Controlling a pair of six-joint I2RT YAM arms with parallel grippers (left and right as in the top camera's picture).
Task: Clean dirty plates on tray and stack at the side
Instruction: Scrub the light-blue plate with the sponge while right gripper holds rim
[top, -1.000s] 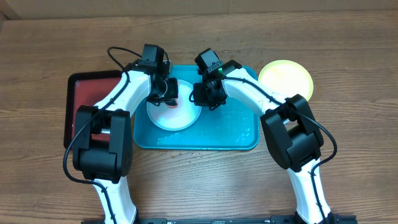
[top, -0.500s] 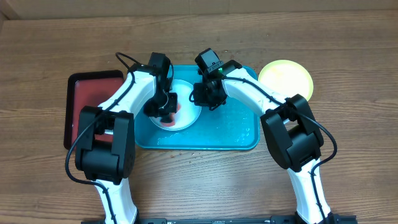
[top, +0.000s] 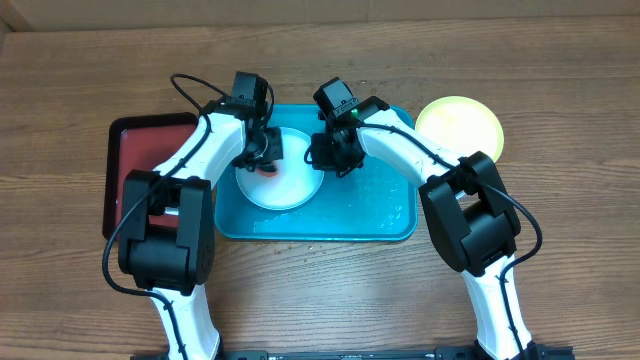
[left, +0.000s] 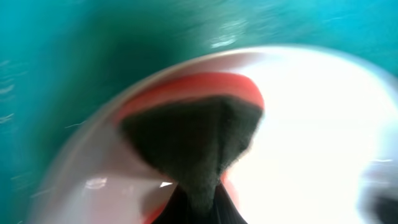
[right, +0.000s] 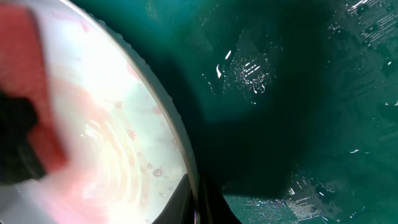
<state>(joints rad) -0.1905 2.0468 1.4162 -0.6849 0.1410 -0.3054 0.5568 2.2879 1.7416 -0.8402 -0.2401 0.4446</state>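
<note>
- The white plate (top: 285, 185) lies in the left half of your blue tray (top: 370, 215).
- Your left hand (top: 267, 155) is closed on a sponge (left: 199, 137), pressed on this plate.
- Your right hand (top: 323, 160) pinches its right rim.
- A yellow-green plate (top: 460, 125) sits on the surface (top: 560, 100) beside the tray.

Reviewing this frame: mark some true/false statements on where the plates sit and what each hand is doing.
1. The white plate lies on the teal tray. True.
2. The yellow-green plate lies on the teal tray. False: it sits on the table, off the tray's far right corner.
3. The left hand holds a red sponge against the white plate. True.
4. The right hand hangs open over the red tray. False: it is shut on the white plate's right rim.
5. The white plate is spotless. False: a pink smear shows on it.
</note>
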